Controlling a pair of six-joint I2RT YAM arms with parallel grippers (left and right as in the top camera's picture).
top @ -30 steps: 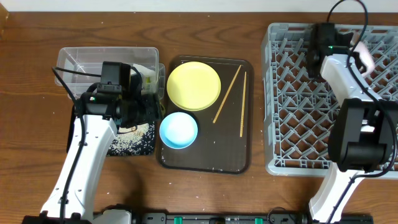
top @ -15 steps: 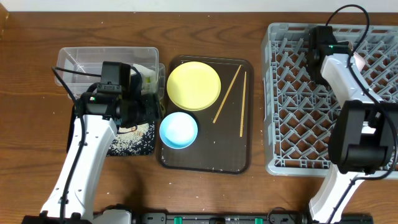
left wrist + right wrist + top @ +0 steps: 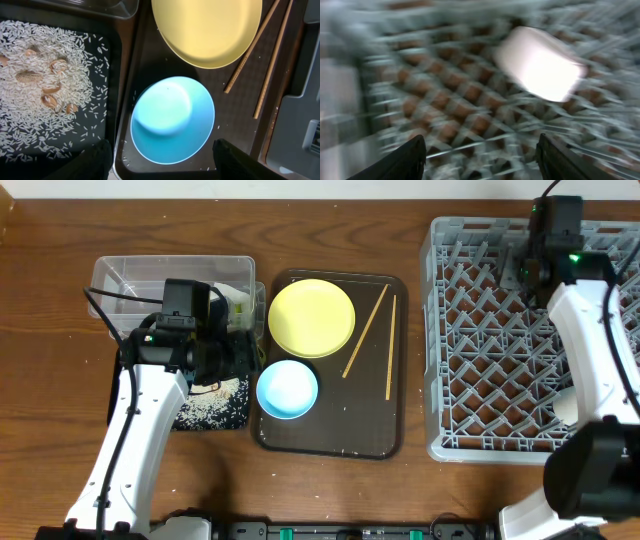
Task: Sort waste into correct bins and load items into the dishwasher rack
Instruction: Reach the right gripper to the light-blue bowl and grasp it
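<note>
**Change of state.** Over the last second the right arm (image 3: 590,330) has swung its gripper from the right side of the dishwasher rack (image 3: 480,360) toward the rack's upper middle. The right wrist view is smeared by that motion. The right gripper (image 3: 481,142) shows both fingers spread wide with nothing between them. A pale blocky item (image 3: 537,62) lies on the lattice beneath, too blurred to name. I judge that a drop into the rack is just finished and the arm is pulling clear.

The left arm (image 3: 150,410) has not moved. The left gripper (image 3: 161,145) hangs with its fingers wide apart, above and to the left of the light blue bowl (image 3: 172,120) and not touching it.

**Remaining load.** All of it sits on the brown serving tray (image 3: 370,420) at frame centre:
- the bowl
- the yellow plate (image 3: 207,30) just above it
- the two chopsticks (image 3: 365,330) to the right of the plate

**Materials.**
- Bowl and plate: smooth, glossy, round, shallow-walled. I expect them to be slippery at the rim.
- Chopsticks: thin, straight, matte wood lying flat, so little to grip.
- Rack: rigid grey plastic with diamond lattice and upright pegs.
- Black tray (image 3: 112,60), left of the bowl: holds loose white rice (image 3: 45,95) — small dry grains — and a few tan scraps.
- Clear tub (image 3: 120,275), upper left: thin transparent walls.
</note>
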